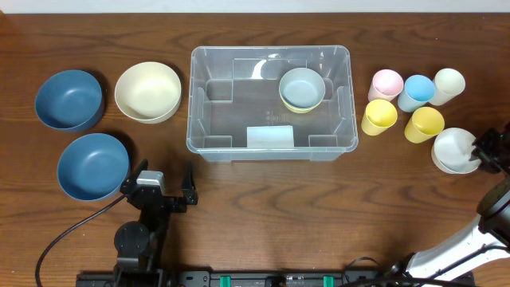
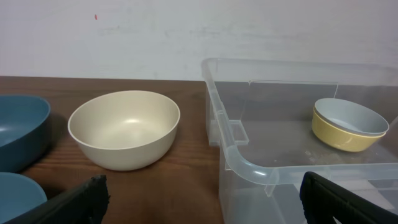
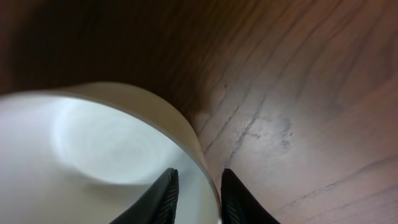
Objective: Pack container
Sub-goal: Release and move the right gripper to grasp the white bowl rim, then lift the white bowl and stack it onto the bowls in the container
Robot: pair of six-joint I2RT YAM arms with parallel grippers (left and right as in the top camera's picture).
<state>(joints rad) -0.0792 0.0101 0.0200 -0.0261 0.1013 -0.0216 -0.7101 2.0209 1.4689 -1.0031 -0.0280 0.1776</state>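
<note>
The container (image 1: 191, 119) is a large clear bin in the middle of the table. Inside it at the back right, a grey-blue bowl (image 1: 303, 84) sits nested in a yellow bowl (image 1: 303, 107). My left gripper (image 1: 166, 177) is open and empty in front of the bin's front left corner. The left wrist view shows the bin's rim (image 2: 249, 165) and the nested bowls (image 2: 348, 118) above its right finger. My right gripper (image 1: 484, 151) sits at the far right. It is closed narrowly astride the rim of a white bowl (image 1: 453, 149), one finger inside and one outside (image 3: 198, 177).
A cream bowl (image 1: 147, 92) and two dark blue bowls (image 1: 69, 100) (image 1: 93, 166) stand left of the bin. Right of it stand pink (image 1: 386, 84), light blue (image 1: 416, 92), cream (image 1: 448, 84) and two yellow cups (image 1: 379, 116) (image 1: 423, 123).
</note>
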